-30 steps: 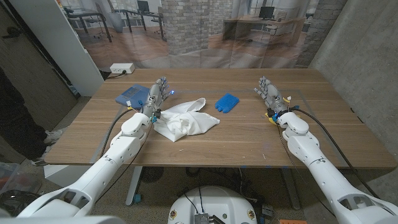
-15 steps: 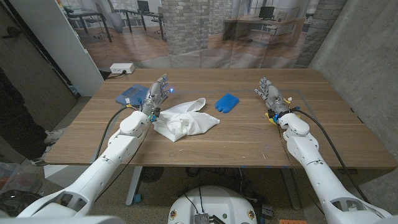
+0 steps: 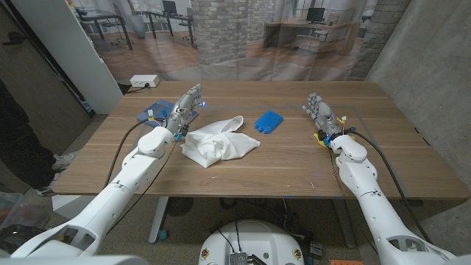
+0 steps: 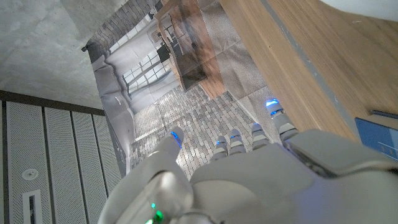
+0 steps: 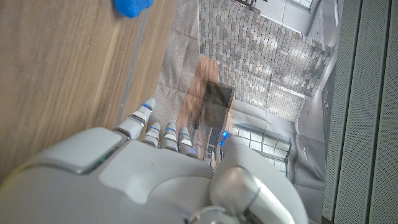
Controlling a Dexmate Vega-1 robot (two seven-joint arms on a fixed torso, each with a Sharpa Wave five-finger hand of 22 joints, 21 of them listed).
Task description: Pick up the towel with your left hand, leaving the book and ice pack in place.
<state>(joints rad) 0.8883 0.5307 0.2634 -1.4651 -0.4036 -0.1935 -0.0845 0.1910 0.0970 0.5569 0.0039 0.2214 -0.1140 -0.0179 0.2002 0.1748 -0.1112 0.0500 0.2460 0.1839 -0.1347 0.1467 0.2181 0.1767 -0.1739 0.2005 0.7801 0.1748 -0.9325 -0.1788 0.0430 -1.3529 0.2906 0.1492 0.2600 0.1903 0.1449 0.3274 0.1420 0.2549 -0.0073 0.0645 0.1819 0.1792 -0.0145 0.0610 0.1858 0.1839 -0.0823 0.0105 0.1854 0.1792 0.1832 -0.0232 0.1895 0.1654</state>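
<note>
A crumpled white towel (image 3: 219, 142) lies at the middle of the wooden table (image 3: 294, 165). Just left of it my left hand (image 3: 185, 107) is raised with fingers straight and apart, holding nothing; its back (image 4: 249, 180) shows in the left wrist view. A blue book (image 3: 154, 112) lies behind that hand at the far left, and a corner of the book (image 4: 380, 134) shows in the left wrist view. The blue ice pack (image 3: 268, 121) lies right of the towel; a bit of the ice pack (image 5: 129, 7) shows in the right wrist view. My right hand (image 3: 321, 113) stands open at the right, fingers extended.
A white box (image 3: 145, 81) sits on the table at its far left corner. A white panel (image 3: 66, 44) stands at the left. A concrete wall (image 3: 427, 66) runs along the right side. A person's dark clothing (image 3: 18, 140) shows at the left edge.
My left hand has lifted and shifted left and back, away from the towel's edge toward the book. The towel, ice pack and right hand have stayed put.
</note>
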